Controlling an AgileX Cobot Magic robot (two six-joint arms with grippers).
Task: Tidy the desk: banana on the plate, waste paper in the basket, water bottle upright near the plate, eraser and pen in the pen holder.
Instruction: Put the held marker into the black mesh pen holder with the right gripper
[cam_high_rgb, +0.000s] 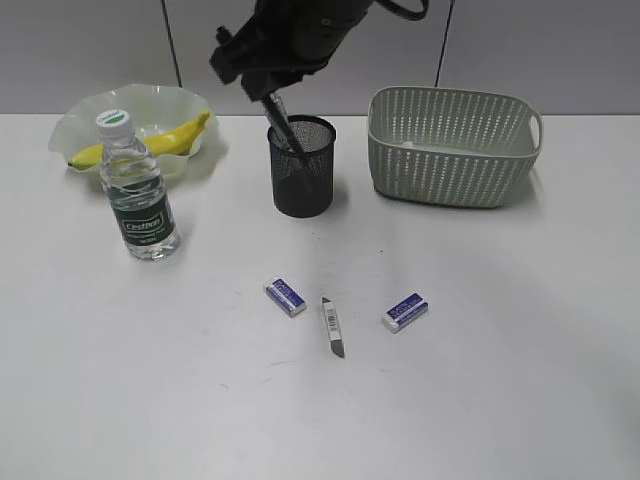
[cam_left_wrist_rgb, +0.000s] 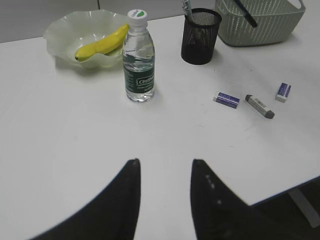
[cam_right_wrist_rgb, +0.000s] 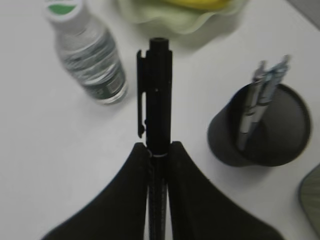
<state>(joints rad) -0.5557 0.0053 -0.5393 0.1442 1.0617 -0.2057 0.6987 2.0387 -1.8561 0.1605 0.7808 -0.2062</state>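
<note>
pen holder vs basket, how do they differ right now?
The pen holder is a black mesh cylinder; the basket is sage green, rectangular with slotted sides. The pen holder is narrower and taller for its width; the basket is wide and low. The pen holder has pens in it, seen in the right wrist view. Both stand upright at the back of the desk.

Pale grey panelled wall (cam_high_rgb: 100, 50) with dark vertical seams, under soft, even indoor light.
</note>
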